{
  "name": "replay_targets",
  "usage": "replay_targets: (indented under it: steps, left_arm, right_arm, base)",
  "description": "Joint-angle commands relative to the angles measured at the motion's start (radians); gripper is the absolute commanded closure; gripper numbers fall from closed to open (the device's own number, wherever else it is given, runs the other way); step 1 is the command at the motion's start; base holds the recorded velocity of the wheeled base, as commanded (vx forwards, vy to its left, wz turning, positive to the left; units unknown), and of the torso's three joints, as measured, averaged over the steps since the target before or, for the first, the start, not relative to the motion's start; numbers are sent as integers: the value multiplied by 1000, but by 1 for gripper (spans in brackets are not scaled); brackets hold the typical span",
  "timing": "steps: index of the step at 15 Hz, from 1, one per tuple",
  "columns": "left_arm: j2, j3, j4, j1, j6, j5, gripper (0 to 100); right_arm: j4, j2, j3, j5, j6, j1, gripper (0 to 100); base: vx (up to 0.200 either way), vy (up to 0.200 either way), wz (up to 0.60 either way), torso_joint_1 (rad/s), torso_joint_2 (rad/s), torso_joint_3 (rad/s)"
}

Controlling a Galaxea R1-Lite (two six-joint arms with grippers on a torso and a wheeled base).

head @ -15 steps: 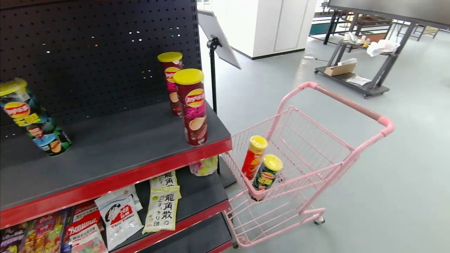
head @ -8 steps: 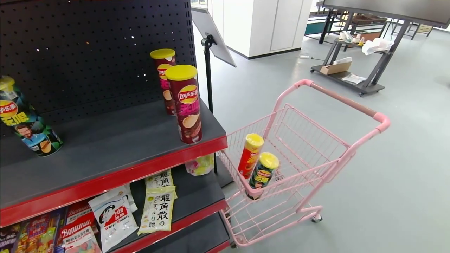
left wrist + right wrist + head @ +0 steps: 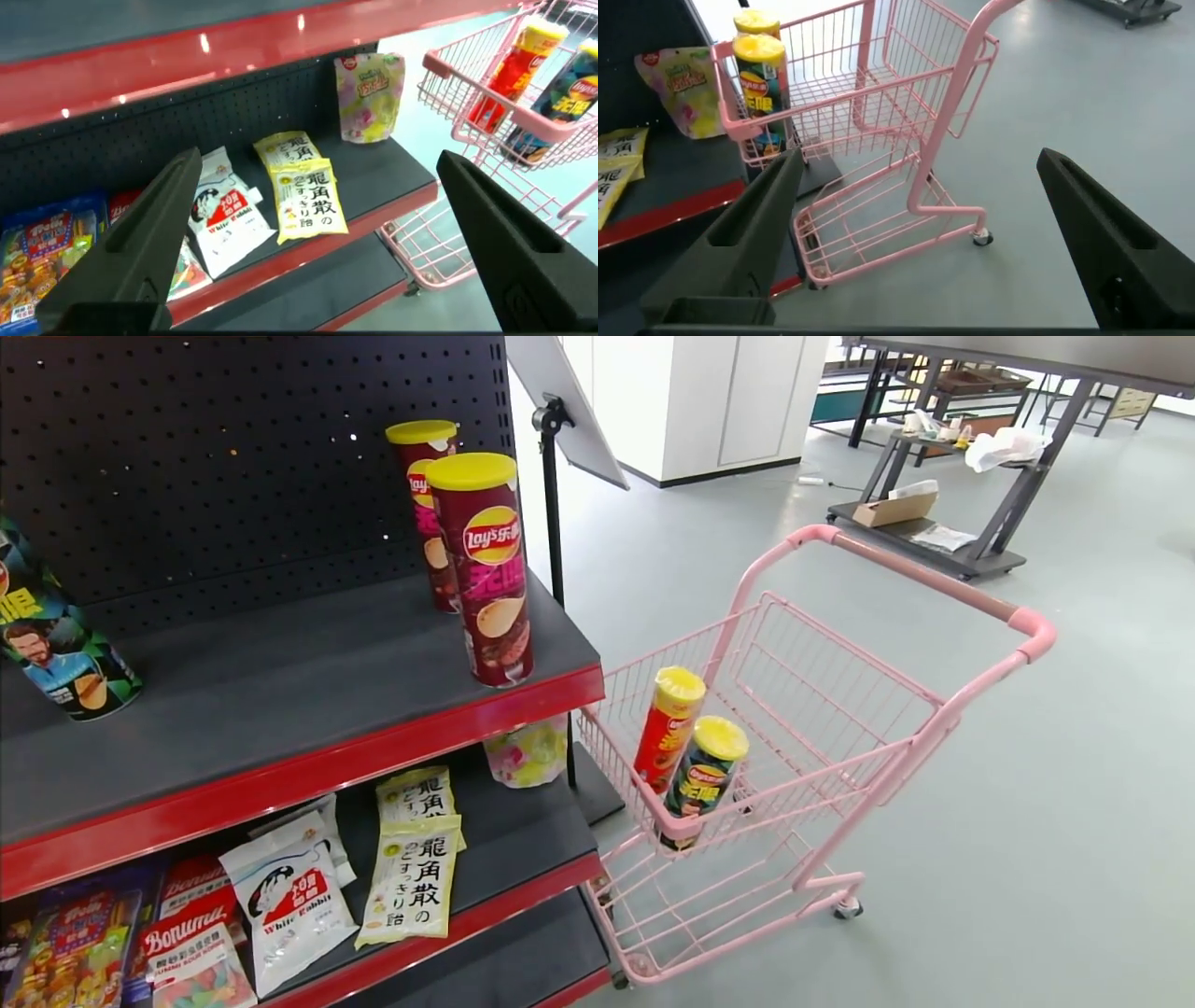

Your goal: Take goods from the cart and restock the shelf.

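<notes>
The head camera has shifted, not the pink cart (image 3: 924, 583); left gripper (image 3: 320, 159) and right gripper (image 3: 920, 154) jaws gape apart, red chip can (image 3: 667, 733) awaiting pickup.

Left claw (image 3: 318, 157): two fingers (image 3: 131, 252), matte black and hard-surfaced. Each is a long wedge, broad at the root and narrowing to a blunt, squared tip. Flat faces meet in crisp bevelled edges that catch a grey sheen. One finger carries a flat stepped ledge across its root.

Right claw (image 3: 922, 154): same pattern. Two fingers (image 3: 1106, 243), matte black to charcoal, of faceted wedge form with blunt tips. A pale highlight runs along the bevel. A flat horizontal step crosses the root of one finger.
</notes>
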State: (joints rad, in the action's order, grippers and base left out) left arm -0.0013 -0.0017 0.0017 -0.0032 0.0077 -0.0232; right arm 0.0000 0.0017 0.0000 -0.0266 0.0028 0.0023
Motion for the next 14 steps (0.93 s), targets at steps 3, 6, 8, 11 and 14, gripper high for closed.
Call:
replay_targets:
  steps: [3,6,8,11,14]
  left_arm:
    - [1,0,0,0,0,0,0]
    - [1,0,0,0,0,0,0]
    - [1,0,0,0,0,0,0]
    - [1,0,0,0,0,0,0]
    - [1,0,0,0,-3,0,0]
  right_arm:
    - [0,0,0,1,-1,1,0]
    - [0,0,0,1,-1,1,0]
    - [0,0,0,1,-1,1,0]
    - [0,0,0,1,-6,1,0]
    - [0,0,0,4,-9,1,0]
  base:
    - [0,0,0,-178,492,312]
    - [0,0,0,-186,553,360]
    - [0,0,0,-141,444,302]
    - [133,0,0,-41,124,97]
    - [67,0,0,-6,12,11]
